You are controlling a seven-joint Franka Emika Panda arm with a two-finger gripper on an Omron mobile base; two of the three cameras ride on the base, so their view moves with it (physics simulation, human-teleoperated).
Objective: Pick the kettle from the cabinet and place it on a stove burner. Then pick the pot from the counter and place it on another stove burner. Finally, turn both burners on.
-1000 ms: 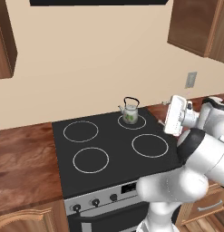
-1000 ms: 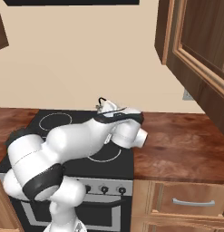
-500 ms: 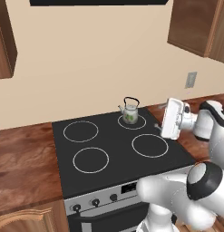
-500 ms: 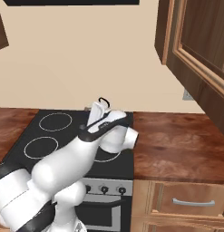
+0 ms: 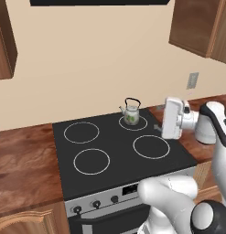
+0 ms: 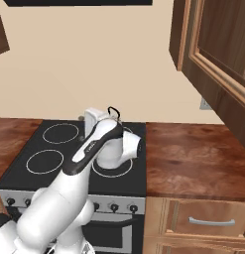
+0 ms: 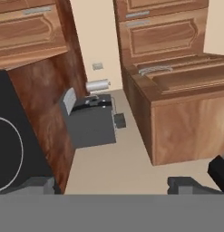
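kettle [image 5: 131, 114]: upright on the back right ring of the cooktop [image 5: 119, 157], spout toward the back left ring, black handle arched over it; nothing touches it.
gripper [image 7: 111, 186]: fingers spread wide, nothing between them; the hand [image 5: 172, 118] hangs above the cooktop's right edge, just right of the kettle and apart from it.
other burners: front right ring [image 5: 151, 146], front left ring [image 5: 91, 161] and back left ring [image 5: 81, 132] bare.
counter [image 6: 193, 158]: reddish-brown wood, right of the cooktop.
knobs [image 5: 97, 204]: along the cooktop's steel front.
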